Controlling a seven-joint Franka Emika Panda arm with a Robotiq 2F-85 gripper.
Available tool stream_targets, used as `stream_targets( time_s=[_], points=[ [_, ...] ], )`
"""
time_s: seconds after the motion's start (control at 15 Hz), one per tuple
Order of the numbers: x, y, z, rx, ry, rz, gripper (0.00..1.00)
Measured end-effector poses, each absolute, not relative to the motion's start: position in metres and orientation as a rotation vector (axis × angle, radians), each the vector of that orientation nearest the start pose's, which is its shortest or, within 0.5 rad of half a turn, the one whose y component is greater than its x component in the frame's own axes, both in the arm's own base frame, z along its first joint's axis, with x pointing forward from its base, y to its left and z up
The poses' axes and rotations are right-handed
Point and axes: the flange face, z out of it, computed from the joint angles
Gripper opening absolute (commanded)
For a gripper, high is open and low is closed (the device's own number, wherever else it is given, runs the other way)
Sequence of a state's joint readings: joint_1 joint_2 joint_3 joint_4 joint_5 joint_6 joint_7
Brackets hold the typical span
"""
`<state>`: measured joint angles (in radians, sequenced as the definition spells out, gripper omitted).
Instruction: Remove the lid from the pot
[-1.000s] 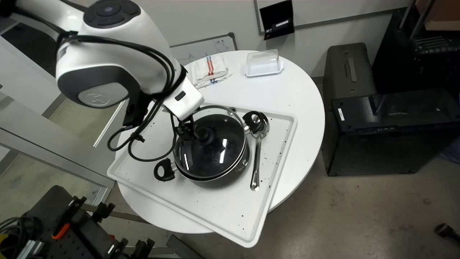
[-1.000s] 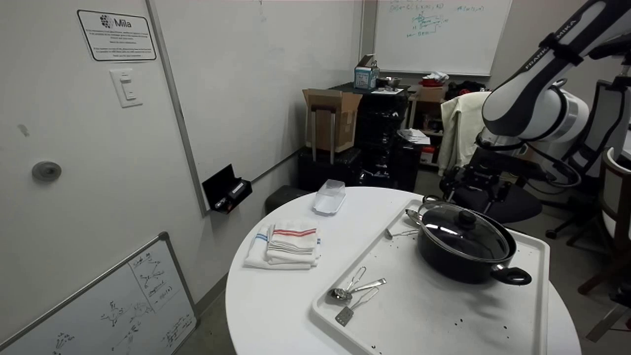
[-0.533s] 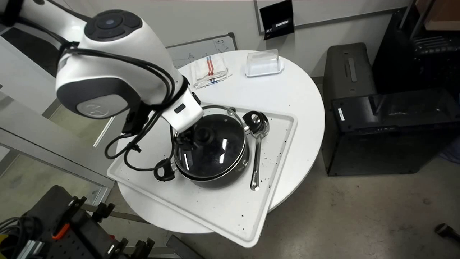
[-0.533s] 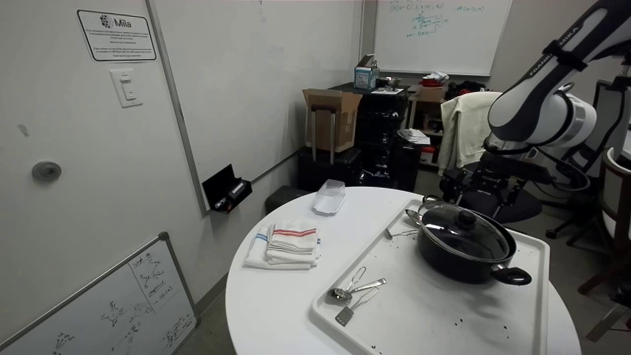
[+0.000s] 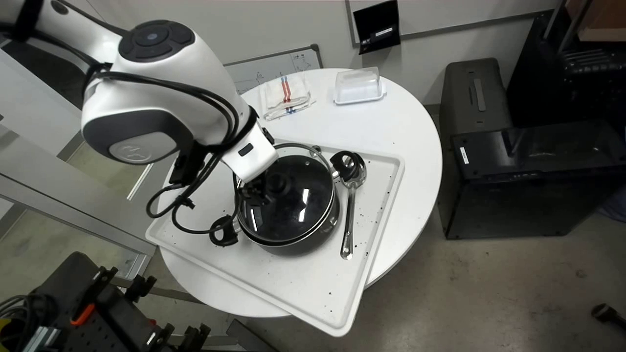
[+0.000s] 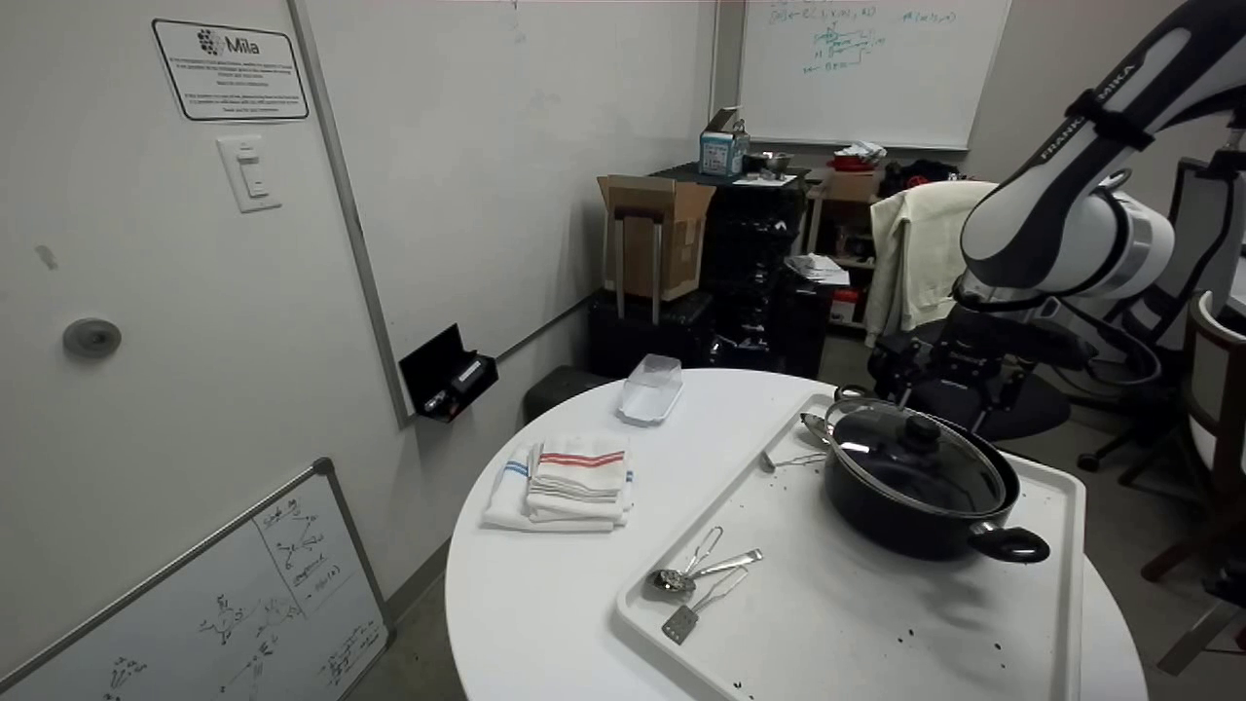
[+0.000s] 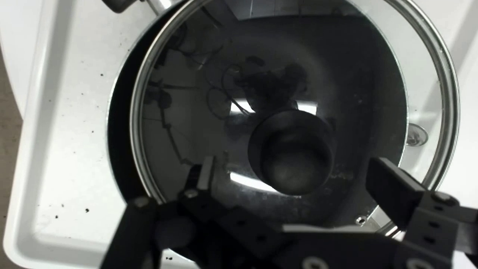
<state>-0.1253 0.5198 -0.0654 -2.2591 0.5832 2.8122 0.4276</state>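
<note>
The pot (image 5: 320,239) is black, wide and shallow, with two side handles, on a white tray; it also shows in an exterior view (image 6: 876,521). The see-through lid (image 5: 293,215) lies off-centre on it, in both exterior views (image 6: 905,467). In the wrist view its rim overhangs the pot on the right, and a dark strip of pot interior shows at left. The lid's black knob (image 7: 295,160) is between the spread fingers of my gripper (image 7: 298,177), with gaps on both sides. The gripper is open and empty, over the lid in an exterior view (image 5: 257,193).
The white tray (image 6: 827,604) lies on a round white table (image 6: 555,604). A metal ladle (image 5: 349,215) lies beside the pot. Small utensils (image 6: 696,584) lie near a tray corner. Folded towels (image 6: 579,482) and a clear-lidded dish (image 6: 650,389) stand on the table.
My arm has come lower over the lid, mostly in the first half second, then shifted only slightly. The lid and pot have not moved.
</note>
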Motion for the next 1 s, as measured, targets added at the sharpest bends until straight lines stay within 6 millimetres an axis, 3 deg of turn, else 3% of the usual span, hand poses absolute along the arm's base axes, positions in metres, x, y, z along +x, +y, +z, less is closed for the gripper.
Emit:
stream_targets(
  time_s=[0.4, 0.47, 0.6, 0.93, 1.0],
  points=[
    [0.517, -0.129, 0.122, -2.496, 1.627, -0.038, 1.00],
    [0.518, -0.129, 0.122, -2.497, 1.626, -0.039, 0.75],
    [0.521, -0.128, 0.121, -2.498, 1.623, -0.042, 0.67],
    [0.524, -0.129, 0.121, -2.498, 1.621, -0.049, 0.28],
    [0.524, -0.129, 0.121, -2.498, 1.621, -0.048, 0.24]
  ],
)
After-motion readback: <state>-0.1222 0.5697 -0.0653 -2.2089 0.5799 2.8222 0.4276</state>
